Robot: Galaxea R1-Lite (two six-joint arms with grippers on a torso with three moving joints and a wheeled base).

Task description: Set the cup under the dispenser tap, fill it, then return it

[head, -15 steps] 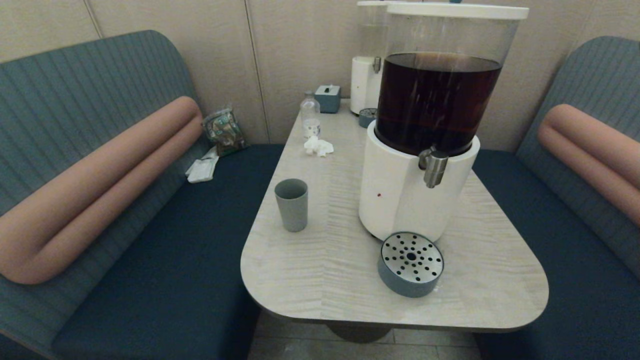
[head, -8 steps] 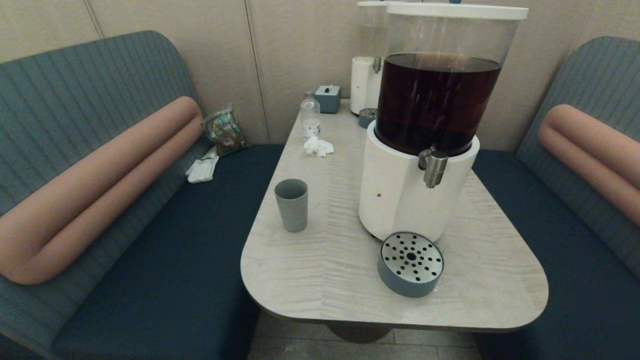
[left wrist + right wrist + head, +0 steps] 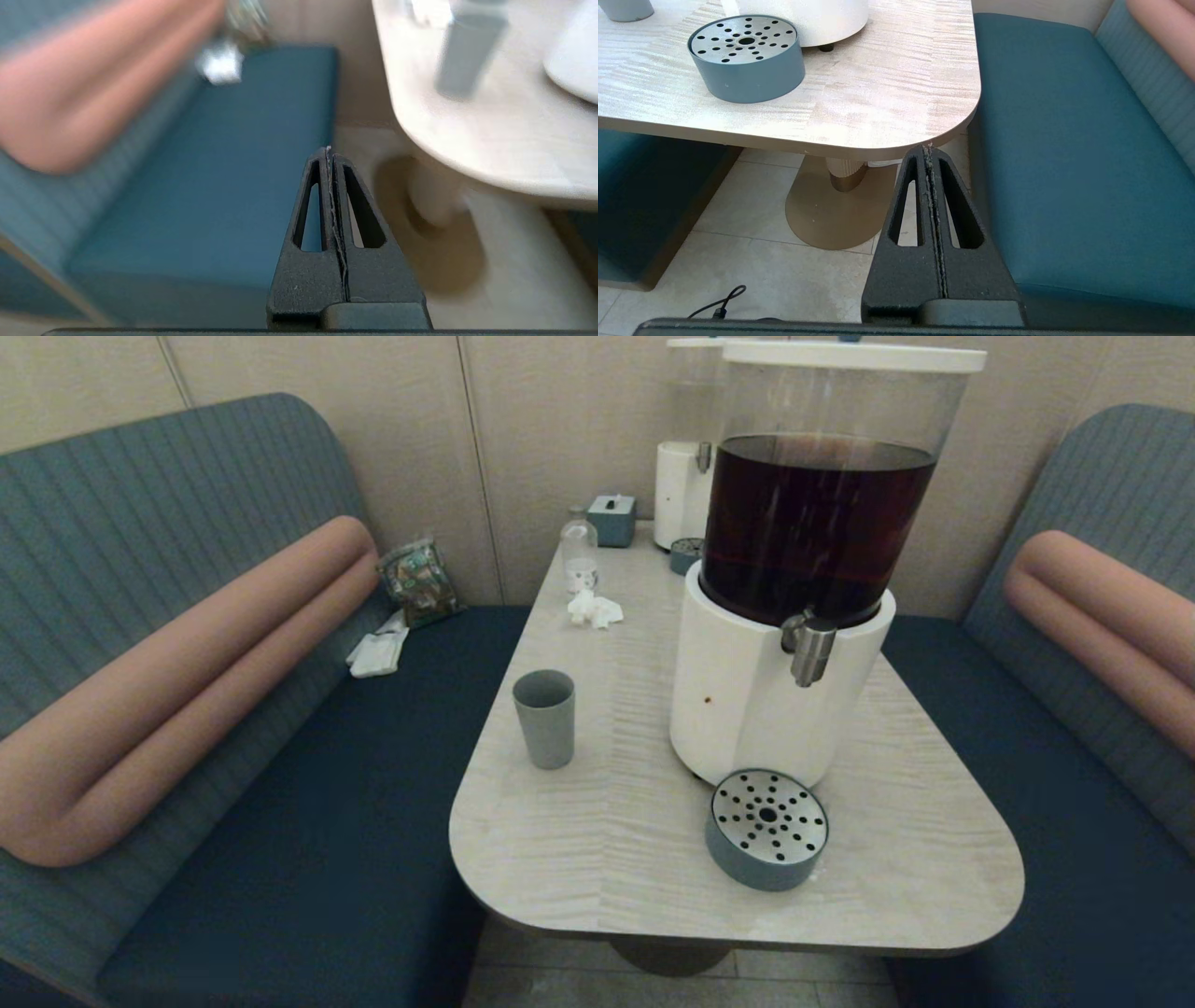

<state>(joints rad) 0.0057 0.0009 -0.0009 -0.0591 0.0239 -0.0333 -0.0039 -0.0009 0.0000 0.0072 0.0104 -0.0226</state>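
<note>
Your left gripper hangs low beside the table with its jaws pressed flat together and nothing between them, and the cup stands upright on the tabletop up ahead of it and off to its inner side, well apart from the fingertips. Spread the jaws wide before you reach in, come at the cup level around its middle, and close gently, since the dispenser tap lies farther over. Your right gripper sits closed and empty below the table's near corner; leave it parked.
</note>
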